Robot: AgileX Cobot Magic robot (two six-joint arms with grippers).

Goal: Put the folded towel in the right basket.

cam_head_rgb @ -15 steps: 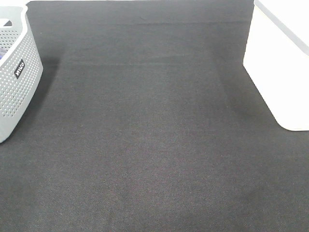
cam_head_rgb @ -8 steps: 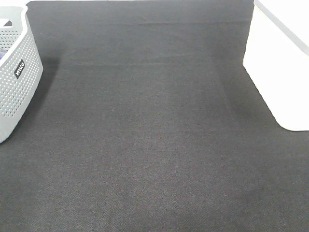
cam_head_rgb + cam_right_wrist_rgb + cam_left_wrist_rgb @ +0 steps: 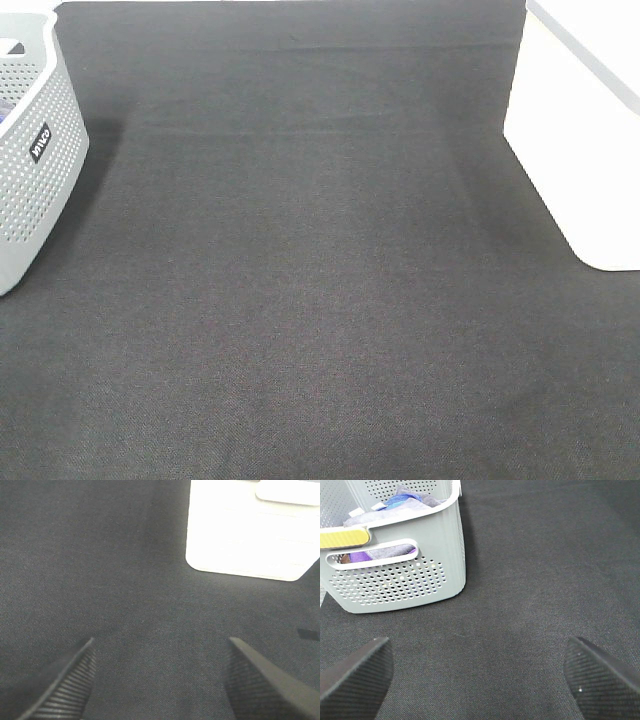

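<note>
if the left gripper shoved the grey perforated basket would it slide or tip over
The grey basket would probably drag more than slide, since it sits on a woven black cloth. Its thin perforated walls look light, so a high push might tip it, though the clothes inside add weight.

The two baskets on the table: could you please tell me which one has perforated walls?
The grey basket at the table's left edge, with small holes all over its sides and fabric inside in the left wrist view. The white basket on the right has plain, solid walls.

Spread right pincer [image 3: 159, 680] hangs above dark cloth [image 3: 90, 555] near white basket [image 3: 240, 535].
</note>
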